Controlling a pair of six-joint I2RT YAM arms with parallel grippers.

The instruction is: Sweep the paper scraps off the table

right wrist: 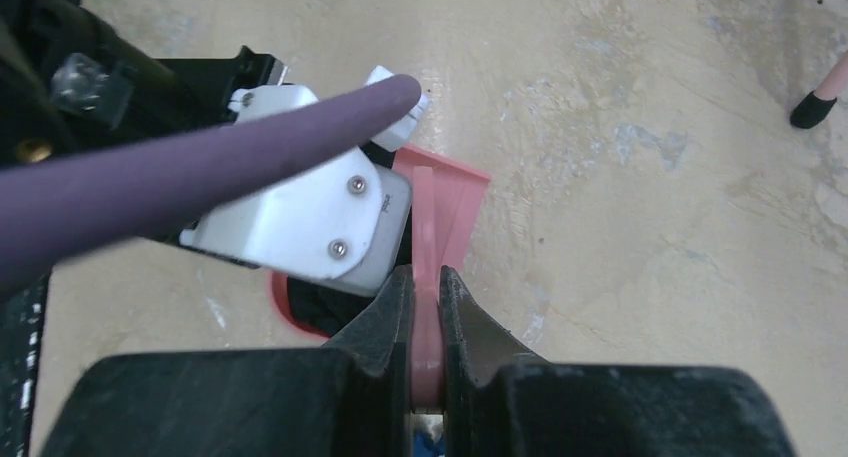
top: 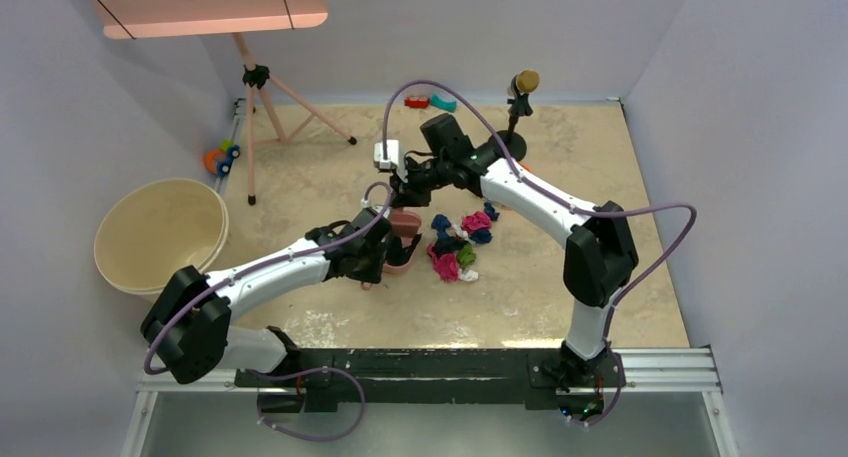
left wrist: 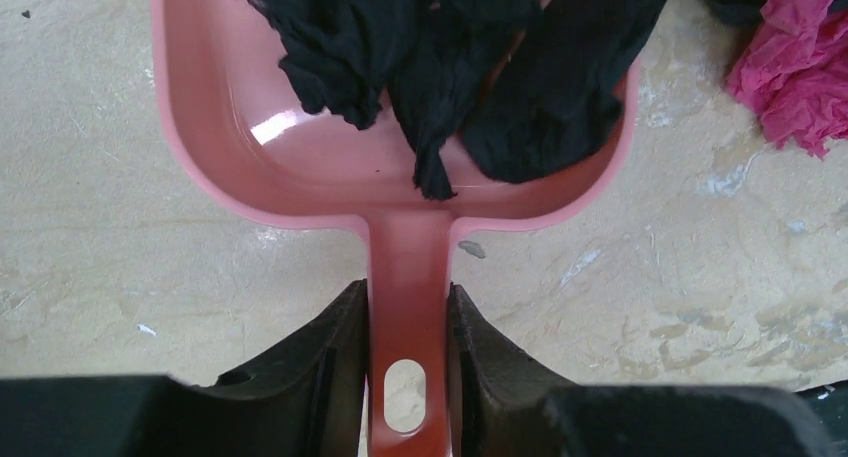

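My left gripper (left wrist: 407, 297) is shut on the handle of the pink dustpan (left wrist: 300, 167), which rests on the table (top: 560, 157). Black paper scraps (left wrist: 450, 67) lie in the pan. A magenta scrap (left wrist: 790, 77) lies just right of it. In the top view the dustpan (top: 403, 239) sits left of a pile of magenta, blue, green, black and white scraps (top: 455, 245). My right gripper (right wrist: 425, 277) is shut on a thin pink scraper (right wrist: 445, 192), held above the pan's far end. The left wrist camera housing (right wrist: 300, 207) hides most of the pan there.
A beige bowl (top: 160, 235) stands at the table's left edge. A pink tripod (top: 262, 97) and blue-orange blocks (top: 222, 159) are at the back left. Red and teal toys (top: 430, 102) and a small black stand (top: 520, 102) are at the back.
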